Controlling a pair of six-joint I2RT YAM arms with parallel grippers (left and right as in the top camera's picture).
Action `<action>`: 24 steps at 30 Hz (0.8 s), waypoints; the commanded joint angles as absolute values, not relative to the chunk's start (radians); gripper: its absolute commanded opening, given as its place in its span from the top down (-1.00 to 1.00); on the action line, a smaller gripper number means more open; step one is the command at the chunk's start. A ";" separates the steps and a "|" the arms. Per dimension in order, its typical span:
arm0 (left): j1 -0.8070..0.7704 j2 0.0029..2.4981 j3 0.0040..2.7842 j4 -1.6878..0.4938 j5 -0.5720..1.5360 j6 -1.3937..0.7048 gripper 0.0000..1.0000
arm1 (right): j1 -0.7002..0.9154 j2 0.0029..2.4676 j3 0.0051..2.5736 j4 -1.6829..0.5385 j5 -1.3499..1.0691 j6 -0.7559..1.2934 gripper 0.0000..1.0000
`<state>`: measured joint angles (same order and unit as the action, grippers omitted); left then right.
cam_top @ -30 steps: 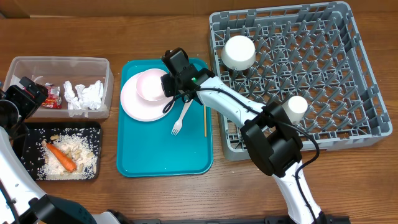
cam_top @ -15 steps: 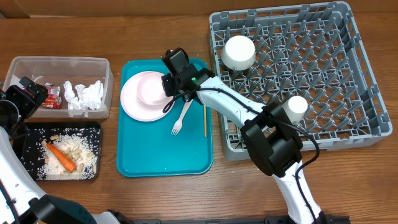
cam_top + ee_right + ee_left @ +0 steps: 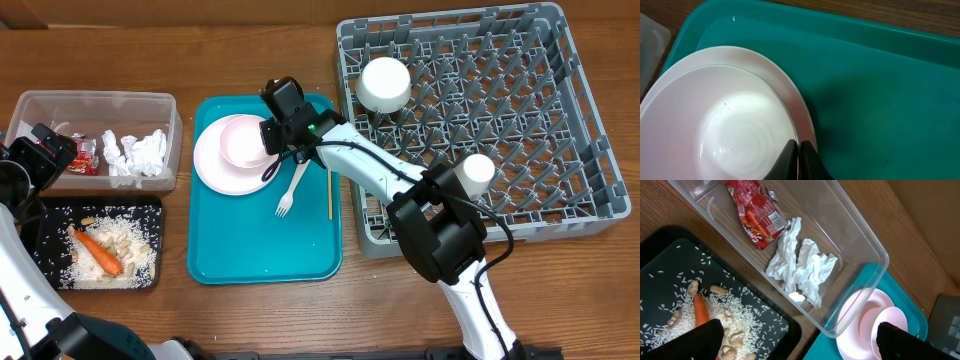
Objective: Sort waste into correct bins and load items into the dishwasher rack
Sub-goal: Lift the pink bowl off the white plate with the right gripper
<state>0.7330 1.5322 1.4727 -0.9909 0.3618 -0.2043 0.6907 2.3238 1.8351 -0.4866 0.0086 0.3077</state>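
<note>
1. We are judging that the loading step is in hand. The right jaws are pressing together on the thin rim of the pink bowl (image 3: 735, 135), one finger inside it and one outside.
2. The bowl is sitting on the white plate (image 3: 212, 168), directly under the right jaws, and both are on the teal tray (image 3: 260, 245). The fork (image 3: 292, 190) and the chopsticks (image 3: 330, 193) are lying on the same tray, just beside these jaws, on the side toward the rack.
3. The dishwasher rack (image 3: 585, 215) is standing well apart from the right jaws. It is already carrying another bowl (image 3: 384, 84) and a small cup (image 3: 477, 172).
4. We think the next move is calling for a straight lift, so that the plate is not dragging along. The pinch must be firm, because a bowl held by its rim only can tilt or slip. Then it needs carrying to a free place between the pegs.
5. The right arm (image 3: 370, 175) is stretching over the rack's corner, with the wrist bending down to the tray.
6. The left jaws are standing spread wide and are holding nothing. Below them the wrapper (image 3: 757, 217) and the tissue (image 3: 800, 265) are lying in the clear tub (image 3: 860, 240). The carrot (image 3: 701, 311) and the rice (image 3: 670, 310) are lying in the black tray (image 3: 657, 237).
</note>
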 commanded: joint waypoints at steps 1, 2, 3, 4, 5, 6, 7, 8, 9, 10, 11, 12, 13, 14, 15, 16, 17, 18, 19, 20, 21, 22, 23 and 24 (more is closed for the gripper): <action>0.733 1.533 1.496 -0.990 0.355 -0.210 -1.00 | 0.693 2.310 1.874 -0.492 0.025 0.281 0.92; 0.733 1.533 1.496 -0.990 0.355 -0.210 -1.00 | 0.693 2.307 1.878 -0.496 0.025 0.281 0.92; 0.733 1.533 1.496 -0.990 0.355 -0.210 -1.00 | 0.693 2.305 1.882 -0.503 0.025 0.281 0.92; 0.733 1.533 1.496 -0.990 0.355 -0.210 -1.00 | 0.693 2.302 1.883 -0.506 0.025 0.281 0.92; 0.733 1.533 1.496 -0.990 0.355 -0.210 -1.00 | 0.693 2.302 1.883 -0.509 0.025 0.281 0.92; 0.733 1.533 1.496 -0.990 0.355 -0.210 -1.00 | 0.693 2.302 1.883 -0.513 0.025 0.281 0.90; 0.733 1.533 1.496 -0.990 0.355 -0.210 -1.00 | 0.693 2.302 1.883 -0.521 0.025 0.281 0.81; 0.733 1.533 1.496 -0.990 0.355 -0.210 -1.00 | 0.693 2.302 1.882 -0.538 0.025 0.281 0.70; 0.733 1.533 1.496 -0.990 0.355 -0.210 -1.00 | 0.693 2.302 1.882 -0.550 0.025 0.281 0.65; 0.733 1.533 1.496 -0.990 0.355 -0.210 -1.00 | 0.693 2.302 1.882 -0.561 0.025 0.281 0.59; 0.733 1.533 1.496 -0.990 0.355 -0.210 -1.00 | 0.693 2.302 1.882 -0.571 0.025 0.281 0.58; 0.733 1.533 1.496 -0.990 0.355 -0.210 -1.00 | 0.693 2.302 1.882 -0.578 0.025 0.281 0.59; 0.733 1.533 1.496 -0.990 0.355 -0.210 -1.00 | 0.693 2.302 1.882 -0.582 0.024 0.281 0.59; 0.733 1.533 1.496 -0.990 0.355 -0.210 -0.99 | 0.693 2.302 1.882 -0.589 0.022 0.281 0.60; 0.733 1.533 1.496 -0.990 0.355 -0.210 -1.00 | 0.693 2.302 1.882 -0.603 0.022 0.281 0.60; 0.733 1.533 1.496 -0.990 0.355 -0.210 -1.00 | 0.693 2.302 1.882 -0.612 0.022 0.281 0.61; 0.733 1.533 1.496 -0.990 0.355 -0.210 -1.00 | 0.693 2.302 1.882 -0.619 0.022 0.281 0.67; 0.733 1.533 1.496 -0.990 0.355 -0.210 -1.00 | 0.693 2.302 1.882 -0.623 0.022 0.281 0.69; 0.733 1.533 1.496 -0.990 0.355 -0.210 -1.00 | 0.693 2.302 1.882 -0.624 0.023 0.281 0.75; 0.733 1.533 1.496 -0.990 0.355 -0.210 -1.00 | 0.693 2.302 1.882 -0.623 0.025 0.281 0.81; 0.733 1.533 1.496 -0.990 0.355 -0.210 -1.00 | 0.693 2.302 1.883 -0.621 0.025 0.281 0.85; 0.733 1.533 1.496 -0.990 0.355 -0.210 -1.00 | 0.693 2.302 1.883 -0.619 0.025 0.281 0.88; 0.733 1.533 1.496 -0.990 0.355 -0.210 -1.00 | 0.693 2.301 1.883 -0.616 0.025 0.281 0.90; 0.733 1.533 1.496 -0.990 0.355 -0.210 -1.00 | 0.693 2.300 1.883 -0.614 0.025 0.281 0.92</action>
<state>0.7330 1.5322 1.4727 -0.9909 0.3618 -0.2043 0.6907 2.3238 1.8534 -0.6189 0.0139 0.2859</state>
